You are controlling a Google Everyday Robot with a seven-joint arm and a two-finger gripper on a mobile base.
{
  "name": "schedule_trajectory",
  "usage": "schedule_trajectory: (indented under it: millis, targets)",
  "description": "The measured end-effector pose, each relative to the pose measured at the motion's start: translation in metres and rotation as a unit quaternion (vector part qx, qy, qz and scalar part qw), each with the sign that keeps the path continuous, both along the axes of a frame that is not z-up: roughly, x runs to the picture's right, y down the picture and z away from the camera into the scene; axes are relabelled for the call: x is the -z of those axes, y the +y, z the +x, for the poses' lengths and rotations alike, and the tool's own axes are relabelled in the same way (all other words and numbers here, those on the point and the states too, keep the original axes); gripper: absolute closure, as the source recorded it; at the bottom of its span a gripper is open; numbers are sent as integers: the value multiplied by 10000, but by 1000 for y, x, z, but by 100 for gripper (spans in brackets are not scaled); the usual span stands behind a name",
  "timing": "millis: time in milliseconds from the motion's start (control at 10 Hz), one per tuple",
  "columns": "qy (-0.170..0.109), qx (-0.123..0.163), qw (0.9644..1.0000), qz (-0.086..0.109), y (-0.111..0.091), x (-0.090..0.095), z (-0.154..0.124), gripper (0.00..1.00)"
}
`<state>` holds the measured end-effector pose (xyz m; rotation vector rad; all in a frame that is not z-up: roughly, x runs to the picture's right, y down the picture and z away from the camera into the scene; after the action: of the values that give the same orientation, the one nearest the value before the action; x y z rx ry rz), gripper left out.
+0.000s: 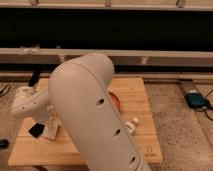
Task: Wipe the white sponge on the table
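Note:
My white arm fills the middle of the camera view, and its forearm reaches to the left over the table (145,145). The gripper (50,129) points down at the table's left part, shut, with its tip a little above the wood. A pale blocky shape sits right at that tip. It may be the white sponge, but I cannot tell it apart from the gripper, nor whether it is held.
A black flat item (36,130) lies just left of the gripper. A small white bottle (132,125) lies at the right of the arm, and an orange-red object (115,101) shows behind it. A blue thing (195,100) sits on the floor at the right.

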<state>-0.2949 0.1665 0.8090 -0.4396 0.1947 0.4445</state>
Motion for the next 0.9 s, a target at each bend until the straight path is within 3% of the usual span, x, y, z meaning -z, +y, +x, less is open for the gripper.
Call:
schedule_trajectory:
  millis: [400,900]
  targets:
    - [310,23,9989,346,-28,-26,31,100]
    - [701,242,9958,542,-24,-49,101,100]
